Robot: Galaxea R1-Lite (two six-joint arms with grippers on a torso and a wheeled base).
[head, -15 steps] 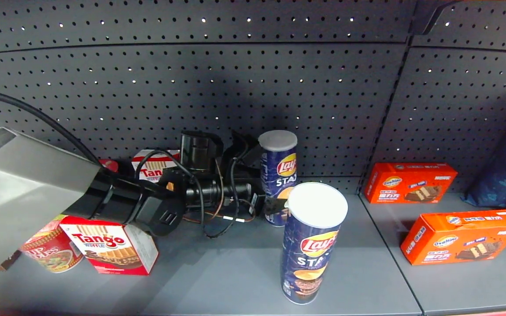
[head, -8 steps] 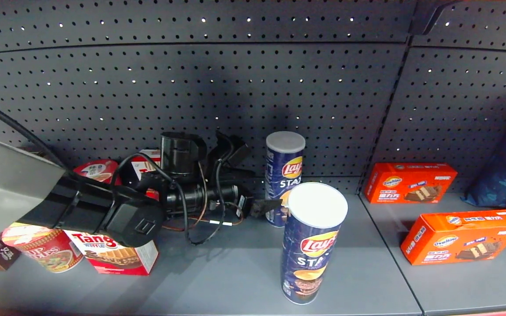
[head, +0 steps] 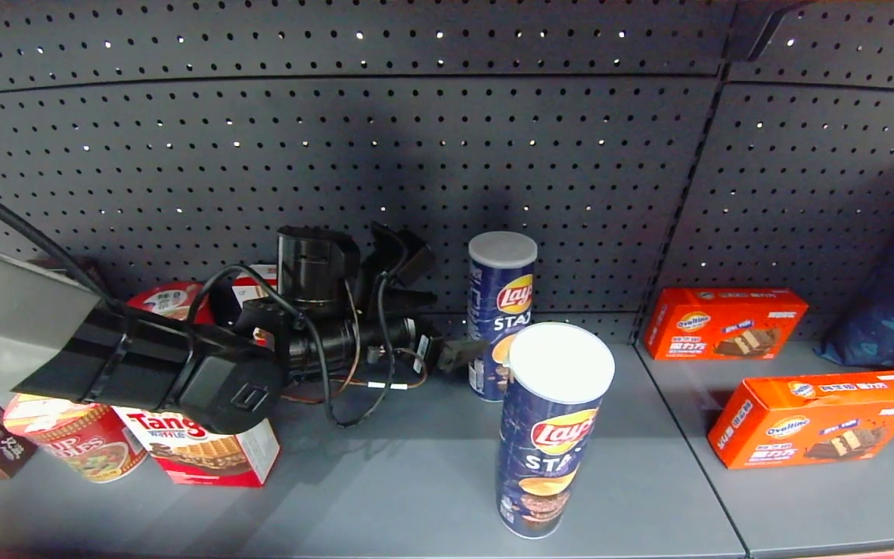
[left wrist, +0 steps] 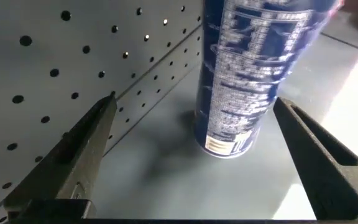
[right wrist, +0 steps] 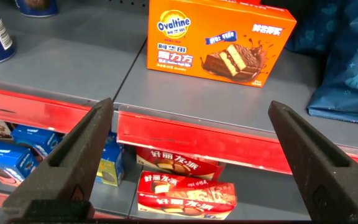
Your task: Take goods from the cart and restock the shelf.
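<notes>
On the grey shelf [head: 385, 481], against the perforated back panel [head: 338, 155], we see the rear chip can [head: 501, 310] standing upright, its grey lid on. The left gripper [head: 447, 318] lies low beside that can. In the left wrist view the left gripper [left wrist: 197, 106] has its jaws spread wide, and the rear chip can [left wrist: 247, 81] stands just ahead of the fingertips [left wrist: 107, 112], with a gap on each side, so we judge that it holds nothing. A second, front chip can [head: 552, 435] stands upright nearer the shelf's front edge, just right of the rear one and apart from it. To the left sit a red-and-white wafer box [head: 199, 442], a cup of noodles [head: 78, 442] just beside it and another cup [head: 164, 299] behind, partly hidden by the arm. On the next shelf section to the right lie two orange boxes [head: 722, 322] [head: 812, 419], well apart from the cans, with a blue bag [head: 889, 310] beyond them. The right gripper [right wrist: 191, 106] hangs before the shelf's red front strip [right wrist: 197, 134], its jaws wide apart and empty. Past it lies one orange box [right wrist: 219, 40], and red boxes [right wrist: 185, 186] sit on the shelf below.
</notes>
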